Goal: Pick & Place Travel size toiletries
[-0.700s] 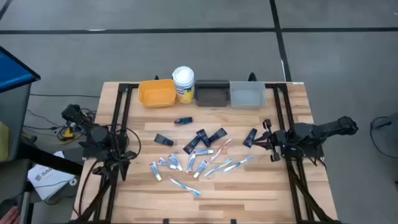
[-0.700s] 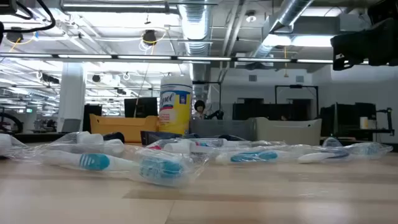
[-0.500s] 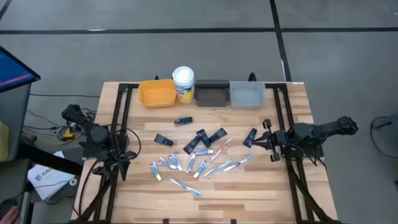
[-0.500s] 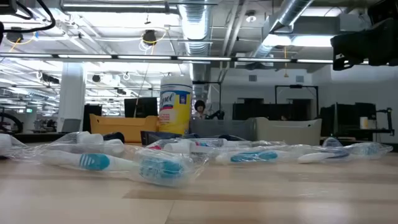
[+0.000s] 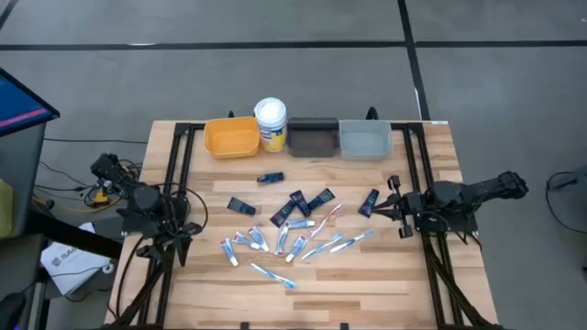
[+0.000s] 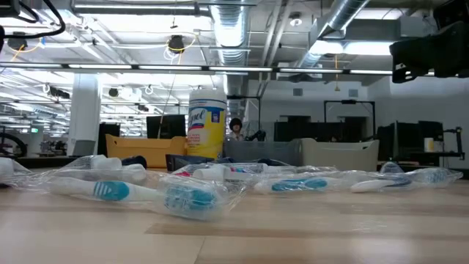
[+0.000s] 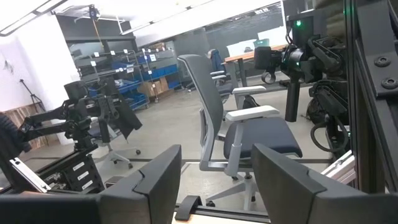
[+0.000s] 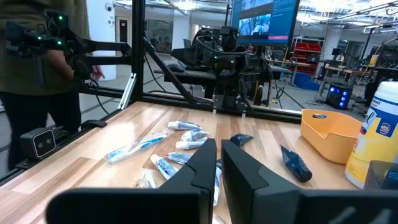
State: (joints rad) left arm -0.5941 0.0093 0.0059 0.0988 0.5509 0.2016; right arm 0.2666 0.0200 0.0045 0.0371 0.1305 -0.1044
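Toiletries, the navy mini tubes (image 5: 304,203), small white tubes (image 5: 259,240) and slim wrapped toothbrushes (image 5: 336,243), lie scattered mid-table, untouched. Left gripper (image 5: 180,223) waits at its edge, jaws parted and empty; right gripper (image 5: 393,207) sits closed, holding nothing, facing the pile, likely first to reach.

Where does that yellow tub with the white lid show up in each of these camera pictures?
High view: the yellow tub stands at the table's far edge, between the yellow bin and the dark bin.
Low view: the tub rises upright mid-picture, behind the toiletries.
Left wrist view: not in it.
Right wrist view: the tub is at the right edge, cut off.
Shared landmark: the yellow bin beside it.
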